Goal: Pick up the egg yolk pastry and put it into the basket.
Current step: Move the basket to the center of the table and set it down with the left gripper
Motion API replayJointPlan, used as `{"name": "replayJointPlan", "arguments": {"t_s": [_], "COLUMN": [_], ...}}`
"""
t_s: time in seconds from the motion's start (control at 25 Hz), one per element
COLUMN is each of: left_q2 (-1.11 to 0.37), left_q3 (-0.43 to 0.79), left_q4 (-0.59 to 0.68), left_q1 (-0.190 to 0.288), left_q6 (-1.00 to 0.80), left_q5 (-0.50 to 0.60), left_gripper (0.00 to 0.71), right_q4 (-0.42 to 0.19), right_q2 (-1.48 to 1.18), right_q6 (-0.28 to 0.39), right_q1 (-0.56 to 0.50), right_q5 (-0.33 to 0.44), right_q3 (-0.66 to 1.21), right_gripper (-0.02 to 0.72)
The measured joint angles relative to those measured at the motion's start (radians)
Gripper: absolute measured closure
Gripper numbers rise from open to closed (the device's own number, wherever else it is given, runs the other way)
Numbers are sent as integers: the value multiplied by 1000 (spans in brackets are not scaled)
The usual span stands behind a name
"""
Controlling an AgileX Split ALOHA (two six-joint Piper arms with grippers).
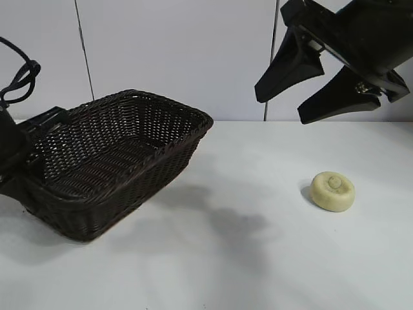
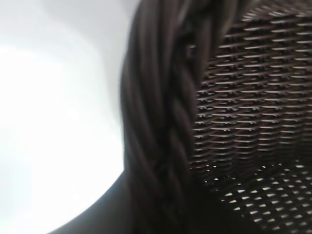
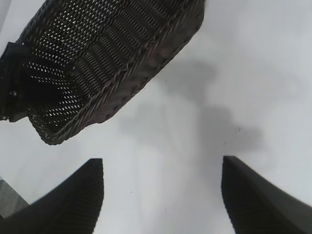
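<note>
Cream-yellow pastry [image 1: 332,190] lies untouched on the table [image 1: 258,258] at 3 o'clock of the basket [image 1: 116,161], well apart; my right gripper [image 1: 293,103] hangs off to the side of it, spread wide and empty, and I judge the left arm shifting the basket towards the pastry comes next; left arm's fingers unseen.

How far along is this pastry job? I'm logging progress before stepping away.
Nothing is delivered yet: the egg yolk pastry sits on the table, apart from the basket, which holds nothing visible. In hand: the right gripper hangs open in the air, not above the pastry. The left gripper is at the basket's far end. Left: shift the basket, descend, grasp, carry, drop.
</note>
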Motion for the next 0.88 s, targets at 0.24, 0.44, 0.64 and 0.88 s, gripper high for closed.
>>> {"name": "replayJointPlan", "arguments": {"t_s": [0.24, 0.44, 0.64, 0.88], "left_q2": [-18, -18, -1, 121], "left_q3": [-102, -169, -215, -346], "left_q4": [-33, -106, -129, -146], "left_q1": [0, 0, 0, 0], "left_q6": [210, 487, 724, 958], "left_q5": [113, 169, 255, 377], "left_gripper": [611, 611, 612, 612], "right_q4": [0, 0, 0, 0], "right_q2": [0, 0, 0, 0], "right_q6": [0, 0, 0, 0], "right_q1": [0, 0, 0, 0], "right_q5": [0, 0, 6, 15], "right_q3": [0, 0, 0, 0], "right_gripper": [206, 206, 206, 206]}}
